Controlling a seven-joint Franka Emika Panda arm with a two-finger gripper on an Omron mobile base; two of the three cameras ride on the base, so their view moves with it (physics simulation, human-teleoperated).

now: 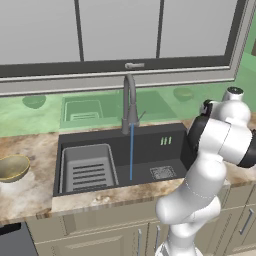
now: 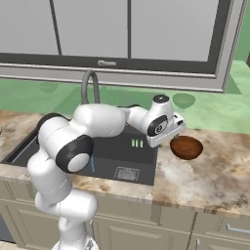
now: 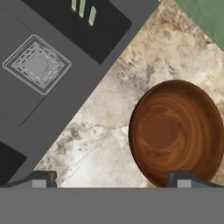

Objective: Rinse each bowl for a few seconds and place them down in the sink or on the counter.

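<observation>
Two-finger gripper (image 3: 112, 178) hangs w/ jaws spread wide, nothing held, above the beige-brown mottled stone counter (image 2: 215, 171) just right of the dark grey rectangular sink (image 1: 150, 150). Dark reddish-brown round bowl (image 2: 186, 147) sits upright on counter beneath it. Shiny olive-gold bowl (image 1: 12, 168) rests on counter far left of sink; thin blue water stream (image 1: 131, 152) runs from grey faucet (image 1: 129, 102).

The sink (image 1: 150, 145) is set into the counter (image 1: 30, 190), below the window (image 1: 120, 30). The faucet (image 1: 129, 100) stands behind the basin at its middle. In the sink, a tray (image 1: 87, 167) lies at the left and the drain (image 1: 162, 173) to the right. One bowl (image 1: 12, 167) sits on the counter left of the sink; the other bowl (image 2: 186, 147) sits on the counter just right of it, with the gripper (image 2: 168, 134) beside it
</observation>
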